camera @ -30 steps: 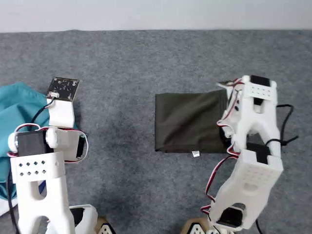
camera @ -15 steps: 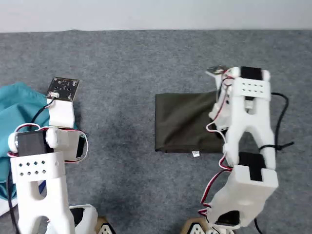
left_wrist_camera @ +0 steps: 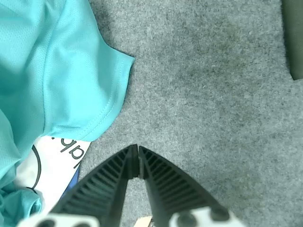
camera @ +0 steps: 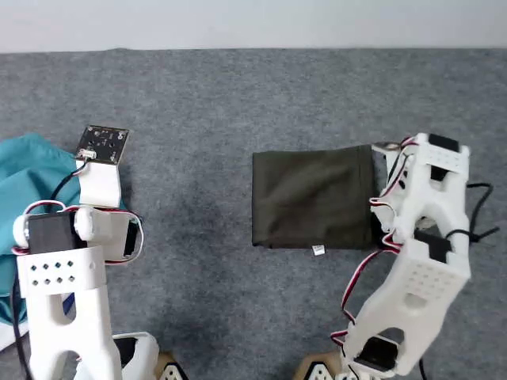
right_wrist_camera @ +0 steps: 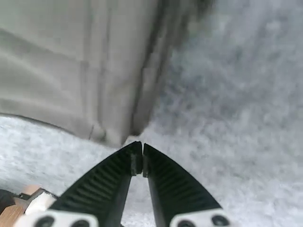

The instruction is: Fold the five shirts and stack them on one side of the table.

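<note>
A folded dark olive shirt (camera: 312, 198) lies flat on the grey carpeted table, right of centre. My right gripper (right_wrist_camera: 138, 163) is shut with nothing in it, hovering just off a corner of that olive shirt (right_wrist_camera: 75, 61). The right arm (camera: 420, 229) stands along the shirt's right edge. A heap of teal shirt (camera: 28, 178) sits at the table's left edge. My left gripper (left_wrist_camera: 138, 163) is shut and empty over bare carpet, just beside the hem of the teal shirt (left_wrist_camera: 57, 71). A white printed shirt (left_wrist_camera: 52, 165) peeks out under the teal one.
Grey carpet (camera: 198, 103) covers the table, with bare room in the middle and along the back. The left arm (camera: 71, 261) stands at the front left. A small white tag (camera: 318, 250) lies at the olive shirt's front edge.
The right arm swung out over the olive shirt's right part and then drew back to the right, off the shirt. The left arm stayed still.
</note>
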`<state>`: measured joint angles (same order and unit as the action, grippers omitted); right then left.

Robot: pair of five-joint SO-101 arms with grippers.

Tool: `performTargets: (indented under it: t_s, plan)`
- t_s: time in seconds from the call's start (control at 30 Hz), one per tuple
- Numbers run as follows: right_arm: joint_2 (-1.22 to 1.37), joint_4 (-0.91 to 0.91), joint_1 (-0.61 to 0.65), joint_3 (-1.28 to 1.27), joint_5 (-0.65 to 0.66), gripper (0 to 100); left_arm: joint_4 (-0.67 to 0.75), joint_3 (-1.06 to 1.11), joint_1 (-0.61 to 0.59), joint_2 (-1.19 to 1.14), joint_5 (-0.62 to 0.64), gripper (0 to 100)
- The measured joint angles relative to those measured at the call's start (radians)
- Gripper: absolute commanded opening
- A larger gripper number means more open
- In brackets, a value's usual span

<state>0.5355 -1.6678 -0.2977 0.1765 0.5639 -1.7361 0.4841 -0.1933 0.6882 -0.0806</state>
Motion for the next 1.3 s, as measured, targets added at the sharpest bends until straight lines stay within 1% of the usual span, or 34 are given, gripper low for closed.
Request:
performTargets:
  t_s: [0.1, 0.23, 0.37, 0.43, 0.57, 0.67, 0.73, 0.87, 1.0, 1.07, 1.13, 1.3]
  plan:
    - [-0.097, -0.034, 0.017, 0.0, 0.0, 0.9, 0.0, 0.0, 0.0, 0.0, 0.0, 0]
    - [-0.235, -0.069, 0.117, 0.0, 0.0, 0.9, 0.0, 0.0, 0.0, 0.0, 0.0, 0]
    - [-0.264, -0.072, 0.238, 0.0, -0.054, 0.9, 0.0, 0.0, 0.0, 0.0, 0.0, 0]
    - [-0.244, -0.068, 0.262, 0.002, -0.071, 0.9, 0.0, 0.0, 0.0, 0.0, 0.0, 0]
    - [-0.104, -0.009, 0.239, 0.002, -0.077, 0.9, 0.0, 0.0, 0.0, 0.0, 0.0, 0]
    - [0.006, 0.028, 0.166, 0.002, -0.075, 0.9, 0.0, 0.0, 0.0, 0.0, 0.0, 0]
    - [0.034, 0.029, 0.117, 0.0, -0.048, 0.9, 0.0, 0.0, 0.0, 0.0, 0.0, 0]
    - [0.021, 0.009, 0.077, 0.002, -0.028, 0.9, 0.0, 0.0, 0.0, 0.0, 0.0, 0]
    - [-0.095, -0.031, 0.08, 0.002, -0.025, 1.2, 0.0, 0.0, 0.0, 0.0, 0.0, 0]
    - [-0.16, -0.038, 0.101, 0.012, -0.025, 1.8, 0.0, 0.0, 0.0, 0.0, 0.0, 0]
    - [-0.204, -0.037, 0.127, 0.058, -0.043, 6.9, 0.0, 0.0, 0.0, 0.0, 0.0, 0]
    - [-0.227, 0.044, 0.181, 0.092, -0.163, 29.9, 0.0, 0.0, 0.0, 0.0, 0.0, 0]
